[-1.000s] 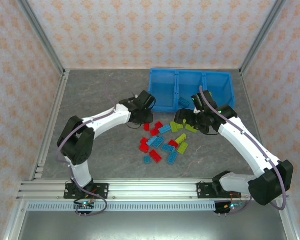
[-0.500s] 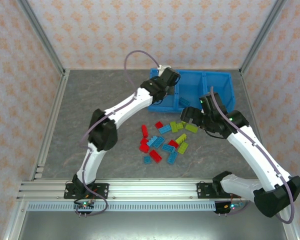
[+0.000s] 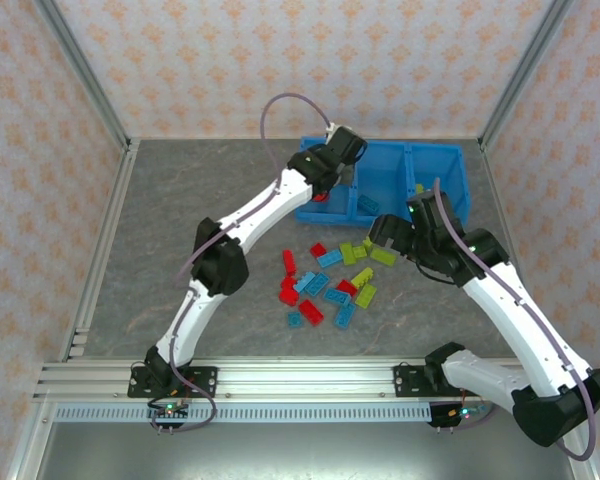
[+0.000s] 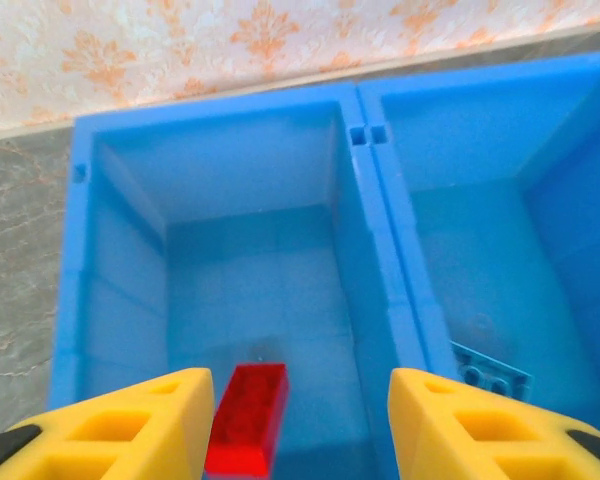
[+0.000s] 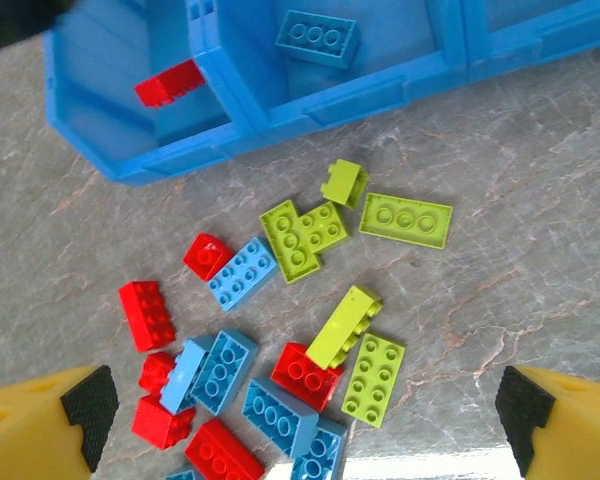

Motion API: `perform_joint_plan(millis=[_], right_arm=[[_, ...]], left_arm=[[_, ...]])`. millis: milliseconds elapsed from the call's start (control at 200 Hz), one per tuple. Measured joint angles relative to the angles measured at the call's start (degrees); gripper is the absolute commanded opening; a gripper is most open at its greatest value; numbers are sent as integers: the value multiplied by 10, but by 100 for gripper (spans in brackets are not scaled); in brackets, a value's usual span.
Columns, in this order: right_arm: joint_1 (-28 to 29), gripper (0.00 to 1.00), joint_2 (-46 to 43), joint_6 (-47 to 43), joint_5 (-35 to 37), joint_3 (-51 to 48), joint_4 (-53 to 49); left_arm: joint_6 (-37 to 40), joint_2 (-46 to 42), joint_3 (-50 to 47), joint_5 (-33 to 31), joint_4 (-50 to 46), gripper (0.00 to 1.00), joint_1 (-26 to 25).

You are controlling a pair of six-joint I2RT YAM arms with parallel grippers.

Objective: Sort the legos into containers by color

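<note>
- Since a second ago the left arm has swung up from the loose bricks (image 3: pixel 315 282) on the tabletop (image 3: pixel 200 180) and now reaches out over the blue bin (image 3: pixel 440 150). The right arm has lifted slightly back from the pile.
- The left pincer (image 4: pixel 300 400) hangs over the bin's left compartment (image 4: pixel 250 260) with its yellow fingers spread apart, gripping nothing.
- A red brick (image 4: pixel 246 418) sits between and below those fingers, inside the left compartment near its front wall, touching neither finger. Whether it has settled flat cannot be told.
- A light blue brick (image 5: pixel 317 38) lies in the middle compartment (image 4: pixel 480 250).
- The right pincer (image 5: pixel 305 405) hovers above the pile with its fingers wide apart and empty.
- Red, light blue and yellow-green bricks are scattered on the tabletop just in front of the bin, some touching or overlapping.
- The step in hand looks like the release of the red brick, which seems done.
- To finish well, the left pincer should probably rise straight up before swinging back, so the fingers clear the bin walls.
- For the next pick, a brick lying free is the safer choice, such as the flat yellow-green brick (image 5: pixel 405 220) set slightly apart on the bin side of the pile.
- With both arms heading for the same small pile, taking turns would likely avoid a knock.
</note>
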Motion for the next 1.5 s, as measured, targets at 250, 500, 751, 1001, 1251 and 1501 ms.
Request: perform_joint_plan(millis=[250, 500, 751, 1001, 1251, 1501], right_arm=[[0, 99, 75, 26, 30, -38, 23], [-18, 99, 244, 12, 49, -53, 87], [-57, 100, 358, 6, 33, -58, 162], [-58, 94, 389, 5, 28, -57, 189], [-59, 74, 395, 12, 37, -60, 203], [-59, 67, 378, 35, 39, -99, 209]], left_arm=[[26, -356, -318, 49, 30, 52, -56], [166, -683, -564, 87, 40, 63, -70], [309, -794, -771, 64, 47, 89, -70], [344, -773, -828, 51, 85, 97, -70], [362, -786, -844, 25, 115, 99, -70], [372, -819, -872, 18, 129, 100, -70]])
